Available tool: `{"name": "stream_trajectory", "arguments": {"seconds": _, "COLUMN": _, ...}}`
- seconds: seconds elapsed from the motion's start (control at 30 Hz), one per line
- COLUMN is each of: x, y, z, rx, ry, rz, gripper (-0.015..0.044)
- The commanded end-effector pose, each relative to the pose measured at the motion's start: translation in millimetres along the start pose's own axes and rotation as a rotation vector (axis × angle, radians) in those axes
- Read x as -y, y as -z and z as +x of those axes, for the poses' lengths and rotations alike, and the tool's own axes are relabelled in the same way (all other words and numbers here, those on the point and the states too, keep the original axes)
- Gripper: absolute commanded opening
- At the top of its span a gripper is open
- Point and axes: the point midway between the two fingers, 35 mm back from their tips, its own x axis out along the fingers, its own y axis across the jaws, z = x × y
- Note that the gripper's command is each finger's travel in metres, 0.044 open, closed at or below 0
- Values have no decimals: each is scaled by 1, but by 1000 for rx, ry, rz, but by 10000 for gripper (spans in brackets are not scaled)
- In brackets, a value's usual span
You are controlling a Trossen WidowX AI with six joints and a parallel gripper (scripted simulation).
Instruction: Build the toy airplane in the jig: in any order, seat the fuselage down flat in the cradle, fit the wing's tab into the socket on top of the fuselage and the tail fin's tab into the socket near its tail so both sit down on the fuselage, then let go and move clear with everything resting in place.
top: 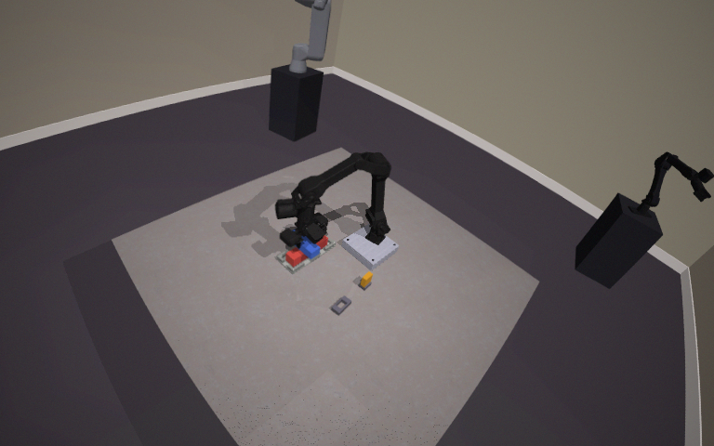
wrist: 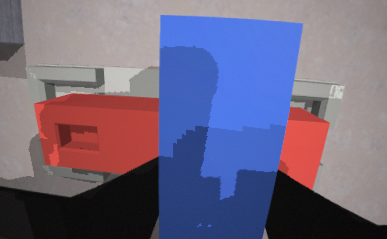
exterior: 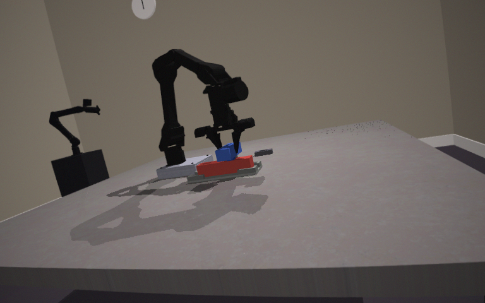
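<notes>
The red fuselage (top: pixel 295 257) (exterior: pixel 224 167) (wrist: pixel 105 134) lies in the grey jig cradle (top: pixel 287 268) (exterior: pixel 242 173) (wrist: pixel 66 75). My gripper (top: pixel 305 237) (exterior: pixel 227 144) (wrist: pixel 213 166) is shut on the blue wing (top: pixel 310 249) (exterior: pixel 227 153) (wrist: pixel 230 90). It holds the wing crosswise on the middle of the fuselage, slightly tilted and touching the top. The wing's tab and the top socket are hidden under it. The tail socket (wrist: pixel 78 136) near the fuselage's end is open and empty. The orange tail fin (top: pixel 366 279) stands on the table, apart from the jig.
The arm's white base plate (top: pixel 369 253) (exterior: pixel 179 170) (wrist: pixel 1 25) sits right beside the jig. A small grey frame (top: pixel 341 305) (exterior: pixel 263 151) lies on the table past the tail fin. Two other arms on black pedestals stand far off.
</notes>
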Motion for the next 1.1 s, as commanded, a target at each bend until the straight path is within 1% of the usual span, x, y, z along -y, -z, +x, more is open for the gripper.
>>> {"name": "stream_trajectory", "arguments": {"seconds": 0.0, "x": 0, "y": 0, "z": 0, "rx": 0, "ry": 0, "rz": 0, "gripper": 76}}
{"name": "stream_trajectory", "arguments": {"seconds": 0.47, "x": 0, "y": 0, "z": 0, "rx": 0, "ry": 0, "rz": 0, "gripper": 440}}
{"name": "stream_trajectory", "arguments": {"seconds": 0.73, "x": 0, "y": 0, "z": -3, "rx": 0, "ry": 0, "rz": 0, "gripper": 440}}
{"name": "stream_trajectory", "arguments": {"seconds": 0.8, "x": 2, "y": 1, "z": -21, "rx": -1, "ry": 1, "rz": -1, "gripper": 440}}
{"name": "stream_trajectory", "arguments": {"seconds": 0.93, "x": 1, "y": 0, "z": -76, "rx": -4, "ry": 3, "rz": -4, "gripper": 440}}
{"name": "stream_trajectory", "arguments": {"seconds": 0.97, "x": 0, "y": 0, "z": -83, "rx": -4, "ry": 3, "rz": -5, "gripper": 440}}
{"name": "stream_trajectory", "arguments": {"seconds": 1.07, "x": 2, "y": 0, "z": -86, "rx": -5, "ry": 3, "rz": -5, "gripper": 440}}
